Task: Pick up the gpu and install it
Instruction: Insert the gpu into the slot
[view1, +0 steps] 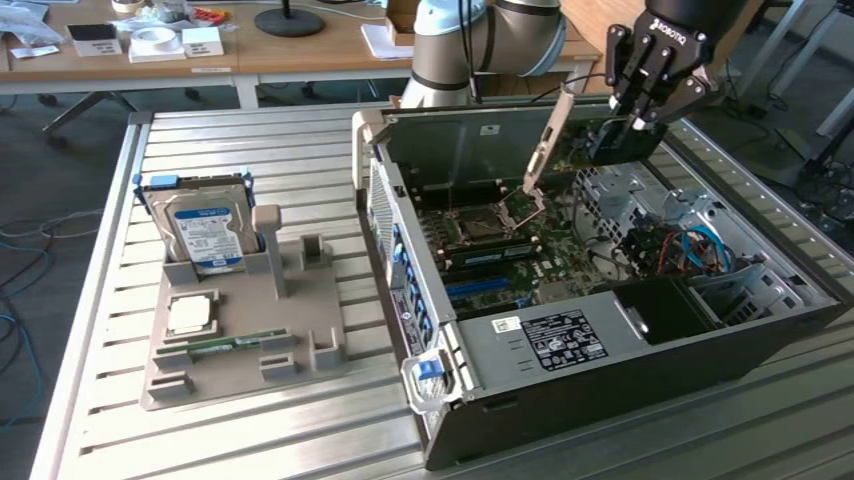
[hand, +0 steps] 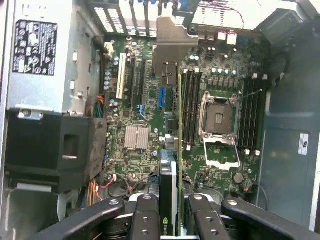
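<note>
One graphics card is clamped edgewise in the single claw. One open computer case is located beneath the claw. A thin dark board and one silver end bracket are seen.

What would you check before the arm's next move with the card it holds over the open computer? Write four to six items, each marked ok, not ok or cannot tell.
1. Grip: black gripper shut on the thin dark graphics card with silver end bracket: ok.
2. Access: black metal computer case lies open, green motherboard exposed: ok.
3. Card over the motherboard, within the case outline: ok.
4. Card seated in a slot: not ok, it hangs above the board.
5. Card edge lined up with its slot: cannot tell.
6. Silver hard drive with blue-white label stands in the grey holder, apart from the case: ok.
</note>
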